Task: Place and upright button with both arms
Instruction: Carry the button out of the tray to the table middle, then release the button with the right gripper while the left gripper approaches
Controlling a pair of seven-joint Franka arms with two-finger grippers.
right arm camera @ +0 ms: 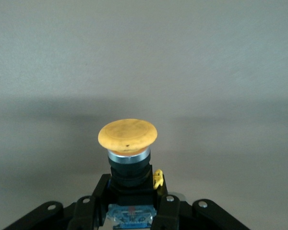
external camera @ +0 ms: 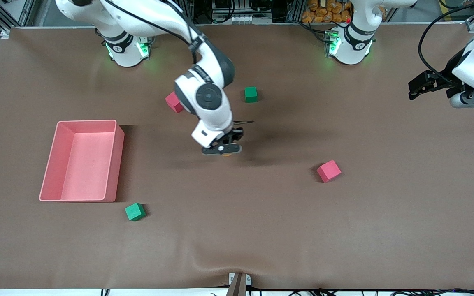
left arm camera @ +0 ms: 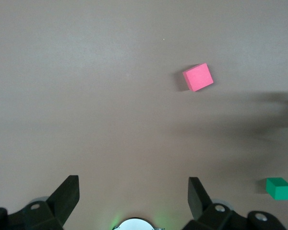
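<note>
The right gripper is hanging low over the middle of the brown table, and it is gripping the button by its black body. In the right wrist view the fingers are pinching in on either side of the base, with the orange cap pointing out ahead of the claw. From the front camera only a sliver of orange is peeking out under the black jaws, so whether the button is touching the cloth I cannot tell.

Now the step in hand, as I am reading it, is the set-down, and the thing to do well is getting the flat base onto the table rather than the rounded cap. Lowering gently and letting go only once the body is resting squarely looks like the safe way; a small top-heavy piece like this may topple if released tilted.

The left gripper is waiting up over the left arm's end of the table, jaws spread wide and holding nothing. Its wrist camera is looking down on a pink cube and a green cube. The pink tray is sitting toward the right arm's end, well apart from the button.
</note>
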